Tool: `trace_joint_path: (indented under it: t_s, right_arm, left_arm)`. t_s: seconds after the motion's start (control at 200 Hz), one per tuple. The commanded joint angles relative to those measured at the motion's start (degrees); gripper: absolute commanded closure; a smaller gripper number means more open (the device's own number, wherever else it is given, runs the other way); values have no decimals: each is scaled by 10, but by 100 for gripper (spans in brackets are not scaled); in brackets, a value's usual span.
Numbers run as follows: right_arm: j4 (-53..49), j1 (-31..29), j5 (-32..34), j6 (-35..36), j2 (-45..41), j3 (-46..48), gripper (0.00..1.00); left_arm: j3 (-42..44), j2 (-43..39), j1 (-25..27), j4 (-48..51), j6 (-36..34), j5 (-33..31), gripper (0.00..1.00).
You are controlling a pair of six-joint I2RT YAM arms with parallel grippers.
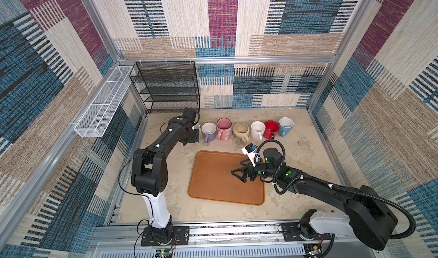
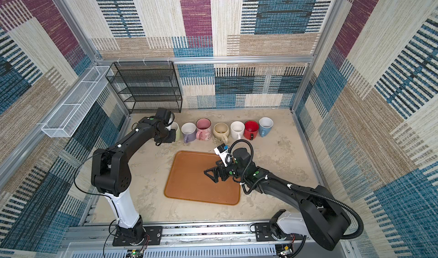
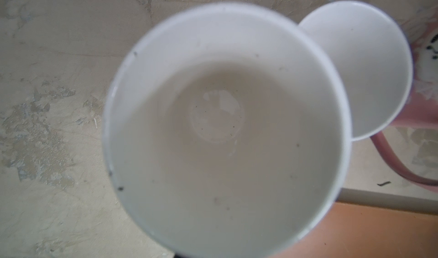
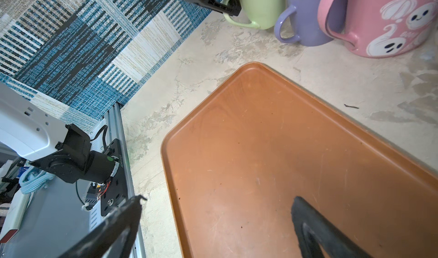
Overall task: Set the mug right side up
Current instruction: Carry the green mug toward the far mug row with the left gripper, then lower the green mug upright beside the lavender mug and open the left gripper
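Seemingly the turn itself is done. The pale green ceramic mug (image 4: pixel 263 5) stands at the left end of the row of mugs along the back of the mottled grey bench (image 1: pixel 296 150), just beside the lavender ceramic mug (image 4: pixel 305 20). The left pincer (image 4: pixel 213 1) is drawn narrow at the green mug's handle and looks clenched on it. The right pincer (image 1: pixel 238 168) is spread wide and empty over the bare orange-brown plastic tray (image 1: pixel 213 181). The left wrist view looks straight down into the mug's white inside, so its mouth faces up and its long axis stands about vertical. The handle is turned toward the robot's side of the bench. Whether the base sits flat on the bench I cannot tell. To finish well, I judge the left arm should settle the base fully before letting go. It should then part the jaws gently and draw back along the handle's line, away from the lavender mug, so that neither cup is nudged or tipped.
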State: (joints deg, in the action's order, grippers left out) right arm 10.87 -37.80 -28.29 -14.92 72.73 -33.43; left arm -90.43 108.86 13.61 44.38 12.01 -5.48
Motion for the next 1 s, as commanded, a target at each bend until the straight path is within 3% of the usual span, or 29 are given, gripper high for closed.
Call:
trace_joint_path:
  t_s: [0.0,0.992]
  right_arm:
    - [7,0,4,7,5,-6,0]
    - [2,1,4,13,23,-14,0]
  left_arm:
    - [-13,9,-4,-12,-18,5,100]
    - [-59,75,-11,-10,-13,16,100]
